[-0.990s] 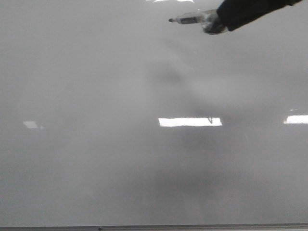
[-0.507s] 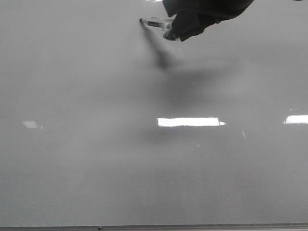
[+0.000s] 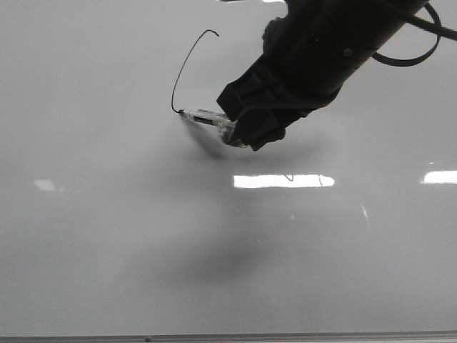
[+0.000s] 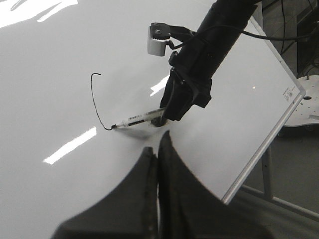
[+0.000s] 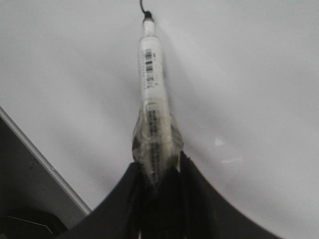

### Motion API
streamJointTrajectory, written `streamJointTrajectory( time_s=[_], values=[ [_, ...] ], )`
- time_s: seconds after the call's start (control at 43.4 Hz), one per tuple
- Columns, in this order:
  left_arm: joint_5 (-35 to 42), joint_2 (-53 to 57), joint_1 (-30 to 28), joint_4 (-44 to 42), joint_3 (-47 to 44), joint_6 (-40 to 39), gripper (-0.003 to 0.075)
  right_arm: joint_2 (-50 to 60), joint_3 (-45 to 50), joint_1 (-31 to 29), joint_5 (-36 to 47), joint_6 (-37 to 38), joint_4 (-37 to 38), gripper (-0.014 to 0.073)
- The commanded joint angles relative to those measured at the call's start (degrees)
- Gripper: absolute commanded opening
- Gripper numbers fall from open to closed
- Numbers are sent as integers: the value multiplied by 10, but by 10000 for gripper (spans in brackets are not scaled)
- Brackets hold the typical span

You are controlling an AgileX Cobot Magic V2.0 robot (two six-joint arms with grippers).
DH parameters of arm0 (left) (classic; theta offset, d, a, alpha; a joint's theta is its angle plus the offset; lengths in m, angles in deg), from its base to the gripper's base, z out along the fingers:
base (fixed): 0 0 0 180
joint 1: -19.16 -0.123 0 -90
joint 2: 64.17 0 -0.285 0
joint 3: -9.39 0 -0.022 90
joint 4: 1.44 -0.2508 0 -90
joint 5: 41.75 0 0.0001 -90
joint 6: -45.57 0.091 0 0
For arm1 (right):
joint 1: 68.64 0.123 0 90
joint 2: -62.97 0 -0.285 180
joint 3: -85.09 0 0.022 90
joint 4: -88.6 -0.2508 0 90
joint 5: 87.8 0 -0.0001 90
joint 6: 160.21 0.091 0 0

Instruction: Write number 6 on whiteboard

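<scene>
Front view: the right gripper (image 3: 239, 132) is clamping a marker (image 3: 203, 116), tip touching the whiteboard (image 3: 107, 236) just ahead of the jaws. A second ago the board was bare; now the curved top stroke of the number 6 (image 3: 187, 64) is standing there, loop not yet drawn.

Left wrist view: the left gripper (image 4: 157, 149) is hovering with jaws pressed together, holding nothing, away from the stroke.

Right wrist view: the marker is projecting from between the jaws onto the line.

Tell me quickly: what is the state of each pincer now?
Left pincer: closed, empty.
Right pincer: closed on the marker, tip on the whiteboard.
</scene>
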Motion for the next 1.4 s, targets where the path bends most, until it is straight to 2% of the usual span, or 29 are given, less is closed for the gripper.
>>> streamJointTrajectory(
  time_s=[0.0, 0.253, 0.415, 0.576, 0.714, 0.829, 0.921, 0.99, 1.059, 1.082, 1.198, 1.244, 1.382],
  values=[
    [47, -7, 0, 10, 16, -8, -20, 40, -13, -25, 35, 1, 7, -60],
    [47, -7, 0, 10, 16, -8, -20, 29, -42, -13, 54, 0, 8, -60],
    [47, -7, 0, 10, 16, -8, -20, 6, -65, 23, -7, -4, 29, -60],
    [48, -7, 0, 12, 16, -8, -20, 99, -14, 47, -7, -6, 39, -60],
    [38, -27, 0, 12, 18, -8, -20, 172, 34, 68, -51, -9, 87, -60],
    [24, -91, 0, 8, 37, 2, -20, 200, 42, 90, -105, -9, 131, -60],
    [1, -154, 0, 8, 77, 57, -12, 212, 42, 122, -136, -10, 179, -60],
    [-28, -203, 0, 8, 121, 113, 36, 216, 42, 150, -153, -10, 208, -60],
    [-63, -253, 0, 8, 162, 156, 134, 216, 42, 182, -161, -10, 228, -60],
    [-80, -273, 0, 8, 178, 168, 197, 216, 42, 193, -161, -10, 234, -60],
    [-125, -357, 1, 8, 236, 206, 405, 216, 41, 231, -155, -10, 243, -60],
    [-147, -387, 4, 8, 256, 229, 445, 218, 41, 242, -150, -10, 243, -60],
    [-169, -453, 33, -6, 298, 263, 438, 219, 41, 254, -126, -10, 242, -60]
  ],
)
